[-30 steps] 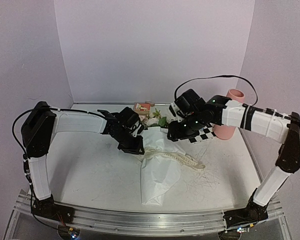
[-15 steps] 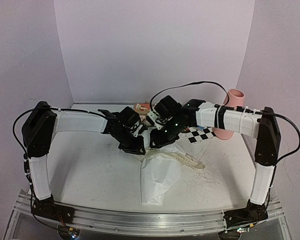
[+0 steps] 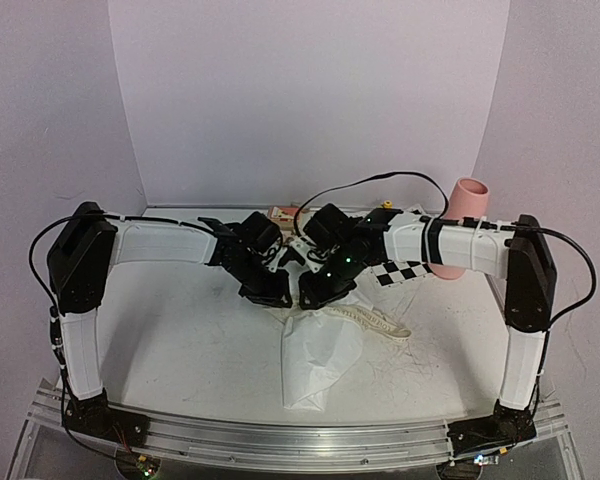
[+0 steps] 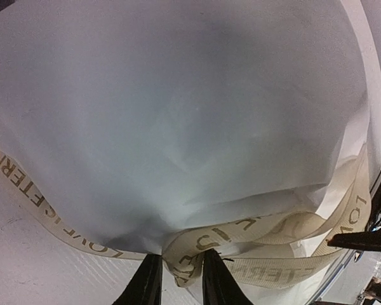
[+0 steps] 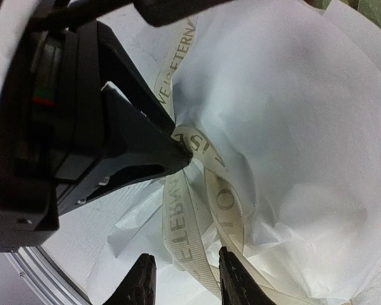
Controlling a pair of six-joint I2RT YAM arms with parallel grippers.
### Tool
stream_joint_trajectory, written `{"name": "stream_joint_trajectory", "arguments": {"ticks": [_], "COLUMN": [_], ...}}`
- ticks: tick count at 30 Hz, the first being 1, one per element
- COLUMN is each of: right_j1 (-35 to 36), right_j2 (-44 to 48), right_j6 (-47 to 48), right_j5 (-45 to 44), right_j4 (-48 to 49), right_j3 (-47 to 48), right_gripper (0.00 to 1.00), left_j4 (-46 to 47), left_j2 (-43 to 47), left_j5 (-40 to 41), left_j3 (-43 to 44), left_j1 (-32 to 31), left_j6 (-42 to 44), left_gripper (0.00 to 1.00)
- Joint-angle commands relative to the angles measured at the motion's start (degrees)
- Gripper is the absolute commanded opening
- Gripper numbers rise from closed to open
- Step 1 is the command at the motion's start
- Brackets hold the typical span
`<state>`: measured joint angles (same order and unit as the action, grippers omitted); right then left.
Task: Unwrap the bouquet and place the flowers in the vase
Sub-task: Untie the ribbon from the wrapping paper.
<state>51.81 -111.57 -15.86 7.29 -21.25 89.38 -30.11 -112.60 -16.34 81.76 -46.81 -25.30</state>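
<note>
The right arm (image 3: 460, 243) hides part of the vase (image 3: 469, 196).

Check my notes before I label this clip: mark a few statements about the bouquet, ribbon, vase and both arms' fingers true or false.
1. The tall matte pink cylinder vase stands upright, far right in the top view. True.
2. The vase is already filled. False: nothing shows above its mouth.
3. The left fingers pinch the cream printed ribbon. True.
4. The right fingers are at the vase. False: they straddle the ribbon on the white paper-wrapped bouquet.
</note>
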Motion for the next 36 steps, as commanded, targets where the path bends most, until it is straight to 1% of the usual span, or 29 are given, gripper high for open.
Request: {"name": "stream_joint_trajectory", "arguments": {"ticks": [1, 3, 6, 8, 11, 14, 18, 26, 31, 33, 36], "right_j1": [0.4, 0.6, 0.7, 0.7, 0.8, 0.8, 0.7, 0.6, -0.2, -1.1, -3.6], "right_j2": [-0.3, -0.5, -0.3, 0.1, 1.1, 3.2, 6.6, 14.6, 19.7, 21.3, 23.5], "right_j6": [0.8, 0.9, 0.7, 0.4, -0.6, -1.7, -3.8, -11.5, -18.1, -22.7, -30.7], "right_j5": [-0.4, -0.5, -0.6, -1.0, -3.4, -6.6, -13.6, -27.7, -34.2, -37.1, -40.0], "right_j4": [-2.5, -2.5, -2.5, -2.5, -2.5, -2.3, -2.3, -2.4, -3.4, -5.6, -11.5], "right_j3": [-1.5, -1.7, -1.7, -1.8, -1.9, -2.7, -3.6, -8.1, -12.4, -13.9, -16.2], "right_gripper": [0.35, 0.32, 0.21, 0.18, 0.01, 0.00, 0.00, 0.00, 0.00, 0.00, 0.00], "left_j4": [-0.2, -0.2, -0.2, -0.2, -0.2, -0.2, -0.2, -0.2, -0.2, -0.2, -0.2], "left_j2": [-0.3, -0.4, -0.3, -0.2, 0.1, 0.5, 1.0, 1.9, 2.5, 2.8, 3.0], "left_j5": [-0.2, -0.2, -0.2, -0.2, -0.3, -0.2, 0.1, 0.0, -0.3, -0.4, -0.6], "left_j3": [2.7, 2.7, 2.6, 2.5, 2.3, 1.8, 1.2, -0.2, -1.2, -1.4, -1.8], "left_j1": [0.4, 0.4, 0.4, 0.5, 0.4, 0.5, 0.5, 0.4, 0.4, 0.4, 0.4], "left_j6": [0.9, 0.8, 0.8, 0.8, 0.7, 0.6, 0.3, -0.6, -1.2, -1.4, -1.6], "left_gripper": [0.23, 0.23, 0.21, 0.20, 0.20, 0.18, 0.18, 0.18, 0.18, 0.18, 0.18]}}
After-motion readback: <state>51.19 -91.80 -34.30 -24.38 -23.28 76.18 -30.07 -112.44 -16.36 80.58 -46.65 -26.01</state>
